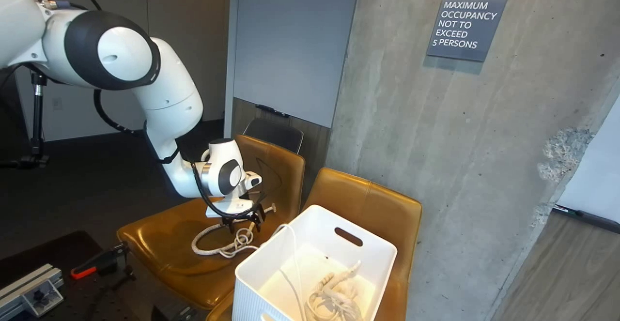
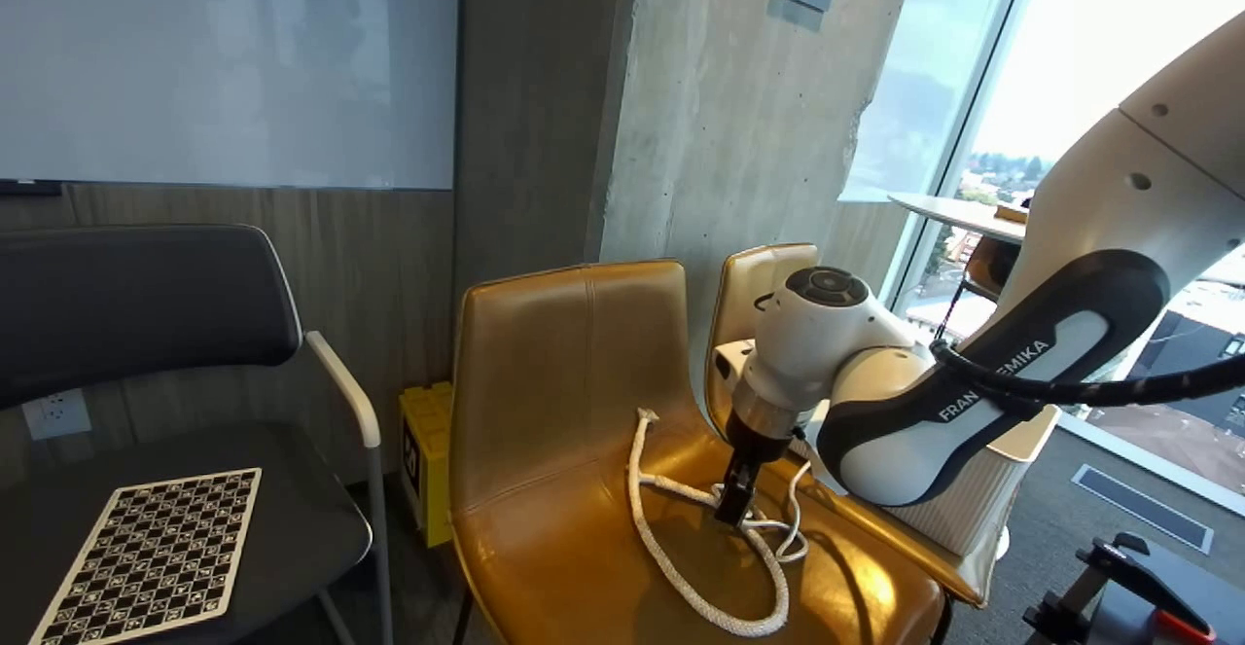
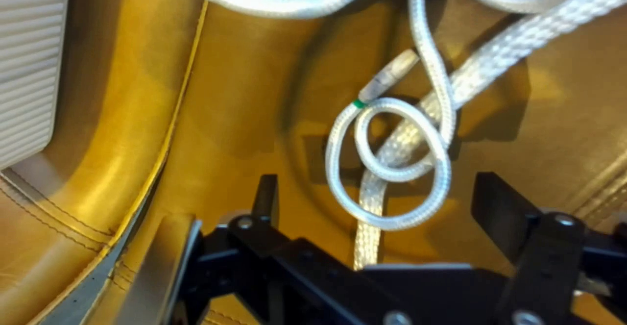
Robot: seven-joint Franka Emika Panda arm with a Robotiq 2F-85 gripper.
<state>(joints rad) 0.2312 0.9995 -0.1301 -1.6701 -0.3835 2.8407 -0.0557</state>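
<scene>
Thin white cord [image 3: 392, 222], smooth, tightly woven, coiled in rings, across thick rope [image 3: 509, 53] of coarse pale braid. Both on glossy tan leather-like chair [image 2: 564, 548], near ribbed white bin [image 3: 29, 70]. Gripper [image 3: 377, 192] with jaws well apart, nothing held. Cord rings close below, between jaws in wrist view; contact unclear.

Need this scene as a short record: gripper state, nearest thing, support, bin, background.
state: gripper open, holding nothing
nearest: thin cord, coiled over thick rope; contact unclear
support: brown chair
container: white bin on second brown chair
contents: rope pile
cord path: thin cord seems to run into the white bin
wall: sign, maximum 5 persons
background: dark chair holding checkered board
</scene>
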